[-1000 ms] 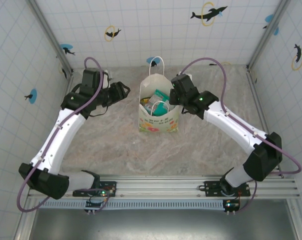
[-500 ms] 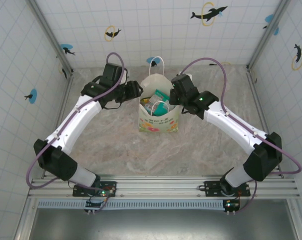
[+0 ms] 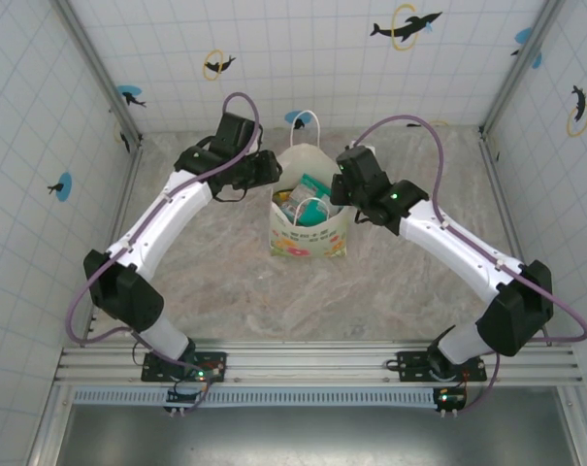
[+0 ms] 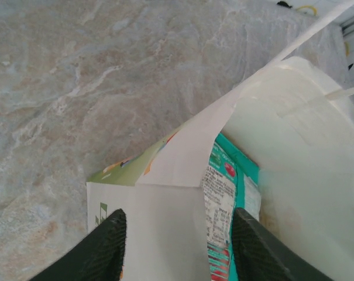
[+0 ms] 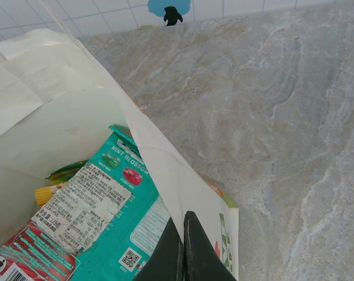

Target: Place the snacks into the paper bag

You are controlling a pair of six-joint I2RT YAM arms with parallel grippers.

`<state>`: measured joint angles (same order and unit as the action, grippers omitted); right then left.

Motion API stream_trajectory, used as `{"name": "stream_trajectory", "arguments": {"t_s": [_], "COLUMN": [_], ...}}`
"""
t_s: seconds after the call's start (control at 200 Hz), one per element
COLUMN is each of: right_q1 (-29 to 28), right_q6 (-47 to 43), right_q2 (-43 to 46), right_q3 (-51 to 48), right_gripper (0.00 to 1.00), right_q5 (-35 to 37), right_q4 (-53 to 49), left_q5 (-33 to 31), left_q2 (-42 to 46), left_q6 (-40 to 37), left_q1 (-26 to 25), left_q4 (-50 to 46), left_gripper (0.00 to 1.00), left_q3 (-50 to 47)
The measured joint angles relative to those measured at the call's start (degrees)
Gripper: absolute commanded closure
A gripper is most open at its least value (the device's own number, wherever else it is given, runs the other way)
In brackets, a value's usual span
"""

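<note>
Left gripper (image 4: 178,219) is straddling the bag's (image 3: 308,238) left wall, fingers spread. Closing askew, it is risking crumpling or tipping the bag, which is standing mid-table (image 3: 225,291), toward the back edge. Right gripper (image 5: 185,219) is pinching the right wall. Any tugging is risking a tear, spilling the snacks (image 5: 106,216) inside.

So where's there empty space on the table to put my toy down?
The biggest bare patch of table lies between the paper bag and the arms' bases. There's also room in the back right corner, behind the right arm. It's crowded at the bag's mouth: the left gripper and right gripper sit at its rims, snacks inside.
</note>
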<state>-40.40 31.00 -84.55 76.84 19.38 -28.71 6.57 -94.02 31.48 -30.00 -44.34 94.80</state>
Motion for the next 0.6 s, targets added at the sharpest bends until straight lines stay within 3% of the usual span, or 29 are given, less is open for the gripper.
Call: {"name": "stream_trajectory", "arguments": {"t_s": [0.26, 0.6], "right_q1": [0.4, 2.4], "right_q6": [0.0, 0.2], "right_q2": [0.4, 5.5], "right_q3": [-0.3, -4.0], "right_gripper": [1.00, 1.00], "right_q5": [-0.2, 0.7], "right_q4": [0.0, -2.0], "left_q5": [-1.3, -0.8], "left_q2": [-1.6, -2.7], "left_q6": [-1.4, -1.5], "left_q1": [-0.7, -3.3], "left_q4": [-3.0, -3.0], "left_gripper": [0.93, 0.99], "left_q3": [2.3, 3.6]}}
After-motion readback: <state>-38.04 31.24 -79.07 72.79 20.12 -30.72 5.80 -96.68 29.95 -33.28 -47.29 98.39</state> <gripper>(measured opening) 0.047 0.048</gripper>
